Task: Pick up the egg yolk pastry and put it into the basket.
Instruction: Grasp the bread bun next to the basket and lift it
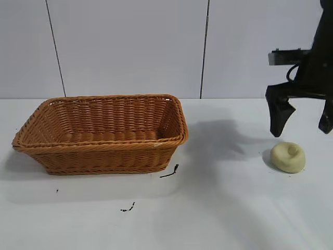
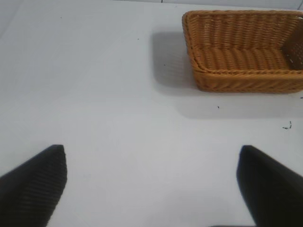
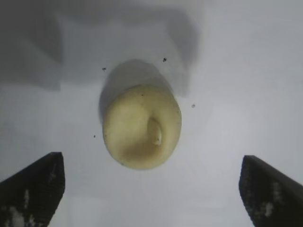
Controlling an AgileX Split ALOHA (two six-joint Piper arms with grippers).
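White surface point(image 1: 223, 208) fills the foreground of the exterior view, where we see two small dark scraps point(image 1: 128, 208) lying apart in front of the basket point(image 1: 101, 133). Beyond them, we find the woven orange-brown basket at the left, upright and with nothing in it that we can see. The egg yolk pastry point(image 1: 288, 157) rests on the surface at the right, well apart from the basket, its dimpled knob up. Nothing lies between the two. Above and just behind the pastry we see the right gripper point(image 1: 303, 125) pointing down, its fingers point(image 1: 278, 115) spread wide and holding nothing, not touching the pastry. The left gripper point(image 2: 151, 189) hangs over bare surface, fingers likewise wide apart and holding nothing. Grey wall panels point(image 1: 130, 47) close the background.
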